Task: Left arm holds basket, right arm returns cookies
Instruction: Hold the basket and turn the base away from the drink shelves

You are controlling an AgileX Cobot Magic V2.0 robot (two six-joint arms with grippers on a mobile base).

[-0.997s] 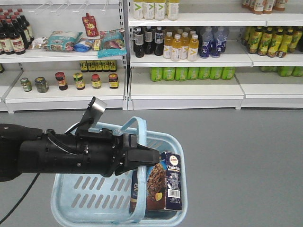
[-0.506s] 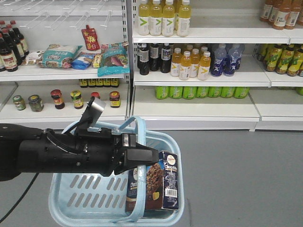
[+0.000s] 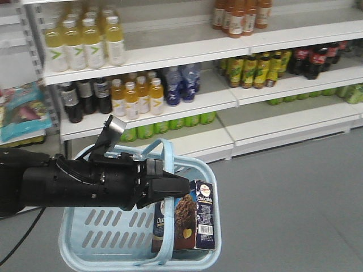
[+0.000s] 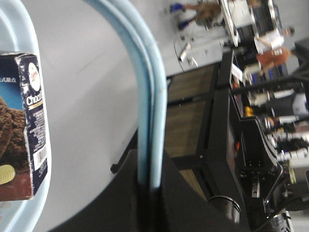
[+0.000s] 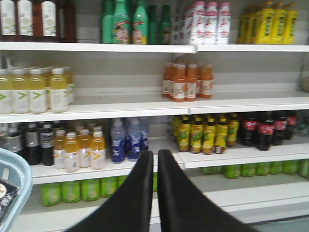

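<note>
Your left arm (image 3: 74, 184) comes in from the left edge, roughly level, with the stalk cam (image 3: 117, 126) sticking up off it. L gripper (image 3: 182, 187) is clamped on both handles (image 3: 164, 150) of the basket (image 3: 96, 241). L wrist view confirms it: the two handles run side by side, touching, straight down into the pinch btwn the black fingers (image 4: 123, 193).

Cookies (image 3: 195, 218) are inside the basket, upright, at its right end against the right wall, barcode panel facing front-right. Top of the box sits just under the L gripper tip. Can't tell if the basket bottom touches the grey floor (image 3: 295, 204).

R gripper (image 5: 155, 188) shows only in its own wrist view. Fingers are pressed nearly together with a thin slit btwn them and nothing in it. It's aimed at the drink shelves (image 5: 96, 108), rows of bottles (image 5: 188, 79) behind it. A basket corner shows at that view's lower left edge, well apart from the R gripper.
</note>
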